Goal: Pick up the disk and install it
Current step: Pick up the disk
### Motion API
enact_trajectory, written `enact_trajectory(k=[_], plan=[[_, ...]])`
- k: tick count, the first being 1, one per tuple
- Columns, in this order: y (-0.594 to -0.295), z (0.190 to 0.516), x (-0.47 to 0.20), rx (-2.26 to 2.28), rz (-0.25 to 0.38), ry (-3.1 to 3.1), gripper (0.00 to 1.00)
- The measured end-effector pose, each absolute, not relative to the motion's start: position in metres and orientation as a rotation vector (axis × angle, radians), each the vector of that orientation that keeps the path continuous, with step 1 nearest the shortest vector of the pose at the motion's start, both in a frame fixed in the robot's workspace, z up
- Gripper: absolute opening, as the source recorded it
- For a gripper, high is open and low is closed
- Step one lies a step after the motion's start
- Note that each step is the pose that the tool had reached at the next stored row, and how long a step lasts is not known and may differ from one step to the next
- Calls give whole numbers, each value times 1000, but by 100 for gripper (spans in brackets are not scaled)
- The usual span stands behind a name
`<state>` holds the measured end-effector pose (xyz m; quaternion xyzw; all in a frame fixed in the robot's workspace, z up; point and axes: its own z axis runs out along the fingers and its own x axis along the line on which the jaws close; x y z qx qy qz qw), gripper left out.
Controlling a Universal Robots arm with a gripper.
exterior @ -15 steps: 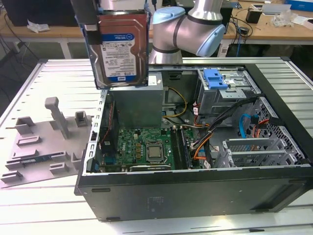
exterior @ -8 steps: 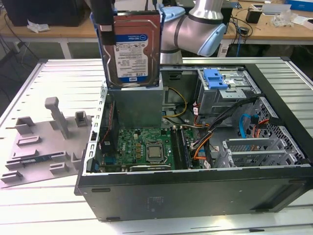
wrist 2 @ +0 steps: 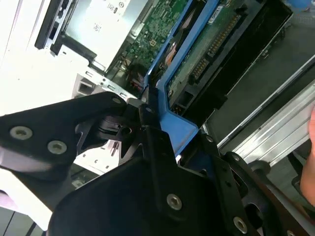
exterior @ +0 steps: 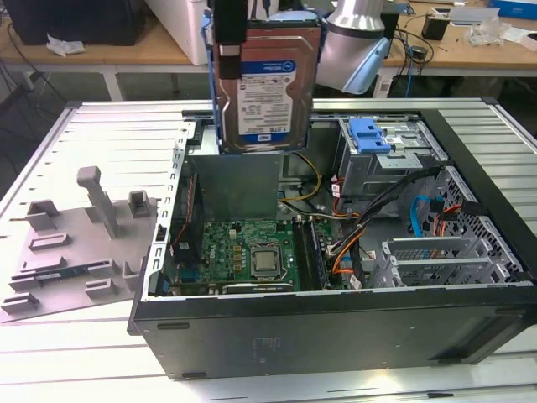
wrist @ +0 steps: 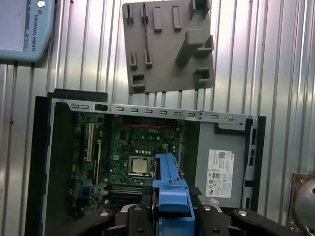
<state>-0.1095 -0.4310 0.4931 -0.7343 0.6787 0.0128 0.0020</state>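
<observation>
Transfer step: with gripper (wrist 2: 157, 123) clamped on the disk (exterior: 267, 84) above the open computer case (exterior: 336, 323), align to drive cage (exterior: 357, 176) before lowering.

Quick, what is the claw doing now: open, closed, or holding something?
Claw: closed on the disk, held over the open computer case.

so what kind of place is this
Likely a robotics lab or workshop: an open computer case lies on a metal table, the end effector holds the disk above it, and wooden benches stand behind.
</observation>
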Motion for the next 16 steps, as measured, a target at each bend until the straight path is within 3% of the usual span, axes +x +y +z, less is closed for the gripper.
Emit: enact_trajectory(k=[16], plan=[[-442,493,-25,-2301,40,2133,37]])
